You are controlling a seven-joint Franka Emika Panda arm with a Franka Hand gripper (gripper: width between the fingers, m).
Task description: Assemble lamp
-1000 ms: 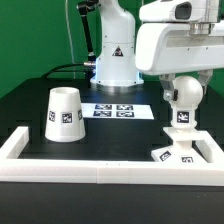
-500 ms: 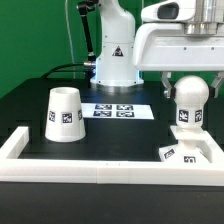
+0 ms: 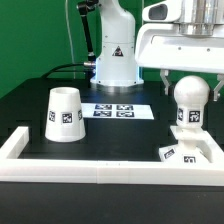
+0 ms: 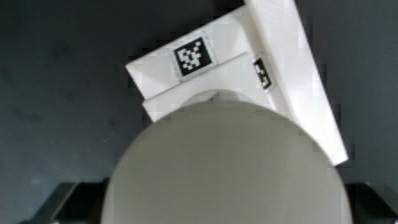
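Compared with one second earlier, the bulb [image 3: 191,98] has shifted towards the exterior view's right and still stands upright. Gripper [image 3: 190,84]: closed on the bulb's rounded head, one finger on each side. Bulb stem: carries a square tag and points down at the flat square base [image 3: 186,151]; whether stem and base touch cannot be told. Base: lies in the near corner on the exterior view's right, just inside the white border rail [image 3: 100,172]. Shade [image 3: 64,112]: stands wide end down on the black table [image 3: 30,95], well apart on the exterior view's left. Marker board [image 3: 115,110]: flat between shade and bulb. Wrist view: bulb [image 4: 222,165] fills the foreground, tagged base [image 4: 222,55] beyond it
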